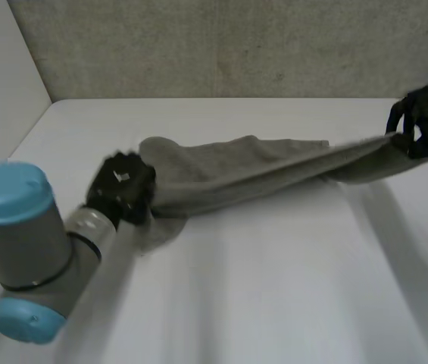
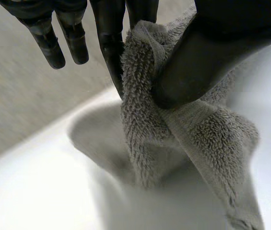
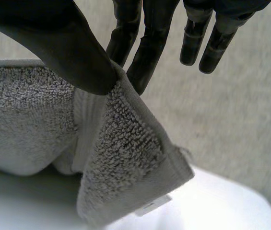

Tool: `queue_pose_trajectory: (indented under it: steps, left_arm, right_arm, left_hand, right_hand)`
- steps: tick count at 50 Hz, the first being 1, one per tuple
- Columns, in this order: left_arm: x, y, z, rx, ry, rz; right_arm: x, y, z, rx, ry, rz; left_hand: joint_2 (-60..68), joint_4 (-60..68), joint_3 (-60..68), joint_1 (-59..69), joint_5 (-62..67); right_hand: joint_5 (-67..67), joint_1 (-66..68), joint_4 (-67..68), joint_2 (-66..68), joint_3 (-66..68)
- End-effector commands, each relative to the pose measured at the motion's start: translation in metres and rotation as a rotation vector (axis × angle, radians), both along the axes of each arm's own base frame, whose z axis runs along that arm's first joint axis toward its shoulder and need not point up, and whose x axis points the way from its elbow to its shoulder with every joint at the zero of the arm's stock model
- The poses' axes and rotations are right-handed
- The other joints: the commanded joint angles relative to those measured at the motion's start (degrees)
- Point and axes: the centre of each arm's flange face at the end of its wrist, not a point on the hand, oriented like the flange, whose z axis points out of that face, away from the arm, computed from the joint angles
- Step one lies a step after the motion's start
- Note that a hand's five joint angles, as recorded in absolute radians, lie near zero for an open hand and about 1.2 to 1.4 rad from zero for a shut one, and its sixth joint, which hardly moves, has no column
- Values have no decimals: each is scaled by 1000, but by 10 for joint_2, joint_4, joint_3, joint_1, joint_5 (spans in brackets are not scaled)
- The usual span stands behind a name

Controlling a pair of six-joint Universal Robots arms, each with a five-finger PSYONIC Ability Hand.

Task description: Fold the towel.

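The left arm (image 1: 24,227) sits closest in the head view, and its left hand (image 1: 121,186) is on the left end of the towel (image 1: 251,167). The grey towel is strung out in a long, half-rolled band to the right hand (image 1: 426,117), which holds the towel's right end up higher. The towel's middle sags toward the white table (image 1: 274,288) beneath it, and much of its far part seems to rest there.

In the left wrist view, the thumb (image 2: 207,52) presses a bunched wad of the towel against one finger (image 2: 110,48), and the other fingers hang straight and apart beside it. This looks like a pinch on gathered cloth, not on a clean corner.

In the right wrist view, the thumb (image 3: 58,48) clamps the towel's hemmed edge against the nearest fingers (image 3: 149,43), just above the corner that carries a small label (image 3: 152,206). The remaining fingers are straight and free of the towel.

The step in hand looks like spreading the towel before any fold. To do it well, both pinches should stay firm. The hands should draw evenly apart along the towel so the roll opens. The right end should come down level with the left before the towel is laid flat. The left pinch is the likelier to slip or to leave that end crumpled, so it may need a regrip on the towel's corner.
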Motion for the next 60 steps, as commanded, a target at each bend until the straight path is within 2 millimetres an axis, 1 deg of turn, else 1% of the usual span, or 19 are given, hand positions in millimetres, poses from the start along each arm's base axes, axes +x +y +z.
queue_pose_trajectory:
  steps: [1,4,5,6,7,9,10,11,12,13,14,15,17,28,34,38,46,55,60]
  left_arm:
    - [2,-5,78,-211,102,7]
    - [4,-4,84,-226,107,10]
    - [6,-4,84,-223,103,11]
    - [9,-7,79,-211,87,23]
    - [9,-7,79,-210,87,23]
    - [17,-16,57,-181,-6,42]
    - [17,-16,57,-181,-7,42]
    - [20,-21,41,-165,-85,45]
    - [20,-21,41,-165,-86,45]
    - [23,-25,27,-158,-168,45]
    - [26,-28,15,-154,-247,50]
    - [26,-28,15,-154,-248,50]
    - [33,-32,-2,-139,-341,57]
    - [37,-32,-3,-134,-272,110]
    - [34,-14,4,-103,-192,96]
    - [31,9,3,-25,-137,68]
    - [32,25,6,77,-44,77]
    - [37,16,3,122,-4,96]
    - [33,-2,-22,163,-19,113]
  right_arm:
    - [4,14,43,-109,-50,43]
    - [7,20,41,-94,-69,78]
    - [8,22,33,-64,-76,86]
    - [8,22,33,-64,-76,86]
    - [10,23,22,-37,-67,90]
    - [10,24,16,-21,-64,91]
    - [11,23,8,1,-56,93]
    - [11,23,8,2,-56,93]
    - [11,19,-1,30,-43,91]
    - [10,15,-9,49,-28,89]
    - [10,15,-9,49,-28,89]
    - [10,13,-13,56,-16,88]
    - [9,12,-16,61,-6,85]
    - [10,12,-20,70,7,88]
    - [11,13,-22,77,6,89]
    - [13,15,-24,80,6,97]
    - [15,16,-26,87,7,105]
    - [15,16,-27,92,7,105]
    - [15,15,-28,95,6,105]
  left_hand:
    - [58,-38,-33,65,49]
    - [58,-38,-33,65,49]
    - [58,-38,-33,65,49]
    - [58,-38,-33,65,49]
    - [58,-38,-33,65,49]
    - [-120,-38,-33,-113,-130]
    - [-121,-38,-33,-115,-131]
    - [-268,-38,-33,-261,-277]
    - [-270,-38,-33,-263,-279]
    - [-368,-38,-33,-361,-377]
    - [-419,-38,-33,-412,-428]
    - [-419,-38,-33,-412,-429]
    - [-453,-38,-33,-446,-462]
    - [-451,-38,-33,-444,-461]
    - [-448,-38,-33,-441,-457]
    - [-448,-38,-33,-441,-457]
    - [-450,-38,-33,-443,-459]
    - [-458,-38,-33,-451,-467]
    - [-461,-38,-33,-454,-471]
  right_hand:
    - [26,37,-44,33,-30]
    - [26,37,-44,33,-30]
    - [26,37,-44,33,-30]
    - [26,37,-44,33,-30]
    - [26,37,-44,33,-30]
    - [26,37,-44,33,-30]
    - [26,37,-44,33,-30]
    - [26,37,-44,33,-30]
    - [26,37,-44,33,-30]
    - [26,37,-44,33,-30]
    - [26,37,-44,33,-30]
    - [26,37,-44,33,-30]
    - [26,37,-44,33,-30]
    - [26,37,-44,33,-30]
    - [26,37,-44,33,-30]
    - [26,37,-44,33,-30]
    - [26,37,-44,33,-30]
    - [26,37,-44,33,-30]
    - [26,37,-44,33,-30]
